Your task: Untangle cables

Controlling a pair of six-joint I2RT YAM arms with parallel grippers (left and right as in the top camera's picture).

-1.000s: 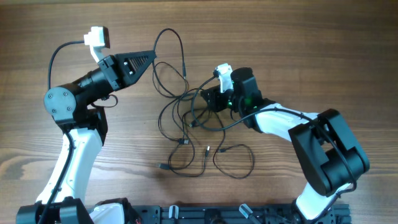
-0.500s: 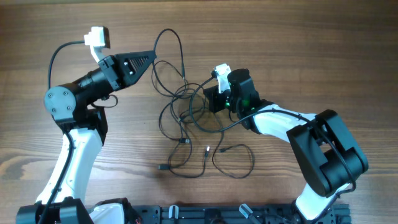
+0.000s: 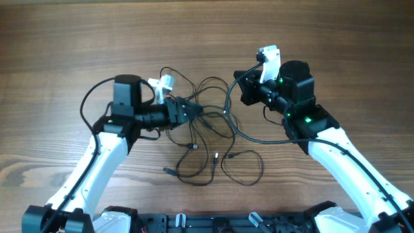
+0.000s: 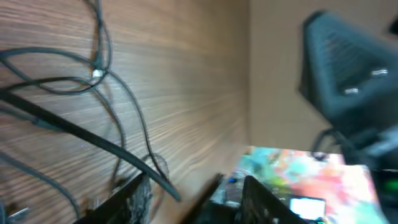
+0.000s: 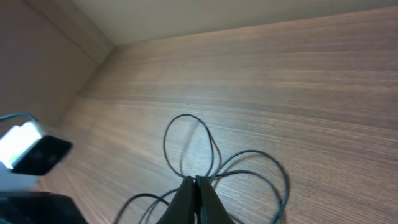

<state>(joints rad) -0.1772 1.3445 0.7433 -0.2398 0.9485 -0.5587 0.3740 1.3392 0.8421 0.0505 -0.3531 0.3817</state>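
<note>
The right claw [image 5: 196, 188] has its jaws pressed together with only a thin seam between them. It appears to pinch nothing, held above the cables [image 5: 186, 116], which fan out below its tip in open loops over the wood. From overhead, this right claw [image 3: 246, 94] sits at the upper right edge of the tangle. Its own cable runs from it in a long curve down and to the right, over its arm.

The left claw [image 3: 195, 109] reaches in from the left, its tip in the air above the upper middle of the knot. Its own camera is blurred; a dark strand [image 4: 93, 138] crosses diagonally toward the fingers, but I cannot tell how far the jaws are parted or whether they grip anything.

The cables [image 3: 193, 147] lie bunched between the two claws at the centre of the wooden surface [image 3: 65, 39]. Looser loops and small plug ends spread out toward the near edge.
</note>
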